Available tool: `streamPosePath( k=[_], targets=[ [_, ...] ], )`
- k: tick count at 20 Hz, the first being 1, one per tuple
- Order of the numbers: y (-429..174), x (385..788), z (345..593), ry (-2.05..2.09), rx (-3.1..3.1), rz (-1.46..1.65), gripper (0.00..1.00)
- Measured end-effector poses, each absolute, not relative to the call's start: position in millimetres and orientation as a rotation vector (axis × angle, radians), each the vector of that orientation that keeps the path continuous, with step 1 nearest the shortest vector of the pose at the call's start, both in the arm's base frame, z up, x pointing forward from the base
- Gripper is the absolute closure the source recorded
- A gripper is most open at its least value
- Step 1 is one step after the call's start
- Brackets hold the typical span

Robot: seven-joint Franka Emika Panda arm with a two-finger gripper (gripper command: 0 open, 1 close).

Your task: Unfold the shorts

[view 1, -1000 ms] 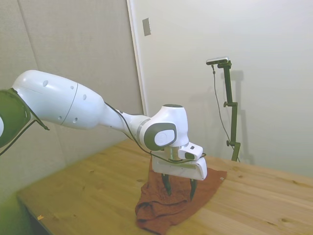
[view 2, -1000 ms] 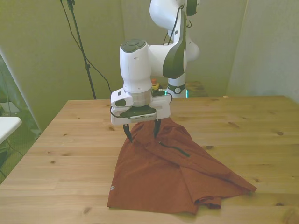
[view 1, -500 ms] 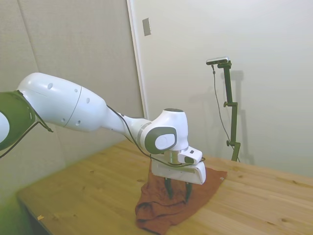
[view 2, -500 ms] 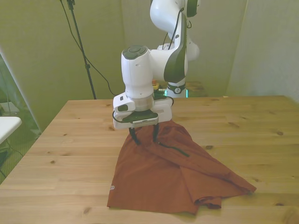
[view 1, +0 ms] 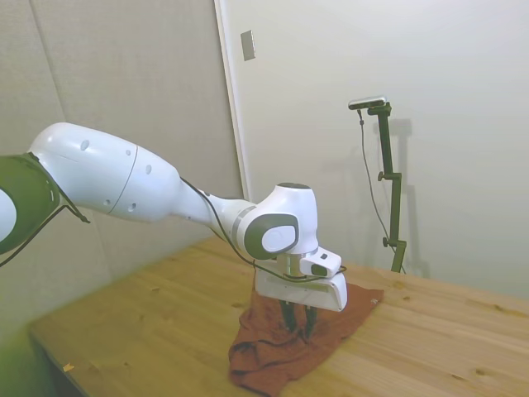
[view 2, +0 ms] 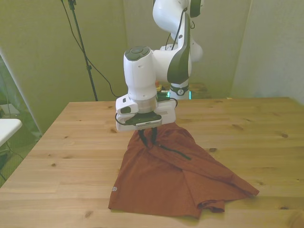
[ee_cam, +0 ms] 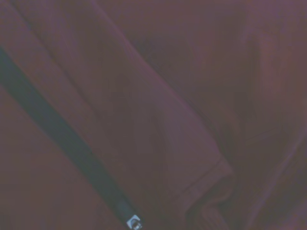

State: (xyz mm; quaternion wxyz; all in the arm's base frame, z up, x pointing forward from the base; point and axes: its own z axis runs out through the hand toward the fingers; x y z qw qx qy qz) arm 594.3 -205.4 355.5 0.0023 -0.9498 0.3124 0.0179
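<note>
The shorts (view 2: 175, 175) are lying rumpled on the wooden table (view 2: 71, 156). The gripper (view 2: 147, 139) is pinching a fold near their far edge. It should probably be lifting slowly, so the cloth is not slipping. Only the wrist view is showing the zipper (ee_cam: 62, 139) close up.
</note>
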Motion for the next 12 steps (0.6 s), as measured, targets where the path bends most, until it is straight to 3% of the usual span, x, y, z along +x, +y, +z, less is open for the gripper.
streamPosePath(
  k=[6, 12],
  targets=[
    [-201, 595, 369, 0.970, -2.978, 0.073, 1.00],
    [-154, 594, 416, 0.861, -2.974, -0.027, 1.00]
  ],
)
